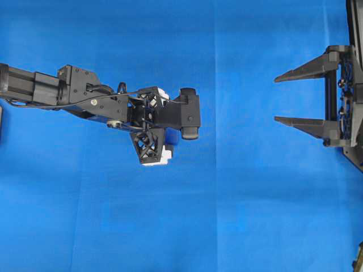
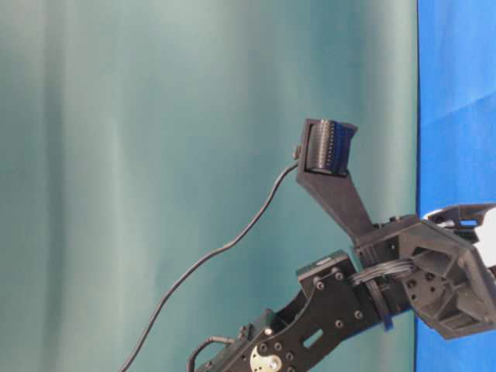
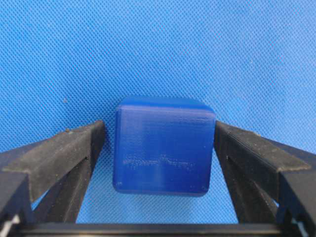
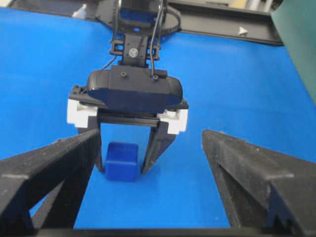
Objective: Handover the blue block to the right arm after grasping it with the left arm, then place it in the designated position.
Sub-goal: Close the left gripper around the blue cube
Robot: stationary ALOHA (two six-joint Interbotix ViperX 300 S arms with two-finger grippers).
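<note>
We start with the bench (image 1: 238, 226), covered wall to wall in blue cloth; no marked spot for the final placement shows on it in any view, so we cannot say where the designated position lies.

Next, the left arm (image 1: 68, 88) reaches in from the left of the overhead view, its wrist camera and white brackets hiding what sits under it. The right arm (image 1: 351, 102) waits at the far right edge, well apart from the left.

The left hand (image 3: 160, 143) is pointed down at the cloth with its jaws spread wide, one finger on either side of the blue block (image 3: 163, 145). A thin strip of cloth shows between each finger and the cube in the left wrist view, so we judge nothing is gripped yet. The right hand (image 1: 300, 96) is likewise fully spread and holds nothing.

The blue block rests flat on the cloth, between the left fingers, and appears the same way from the right wrist view.

As we read it, the approach is done and only that: closing on the cube, lifting, passing it across and setting it down all remain.
</note>
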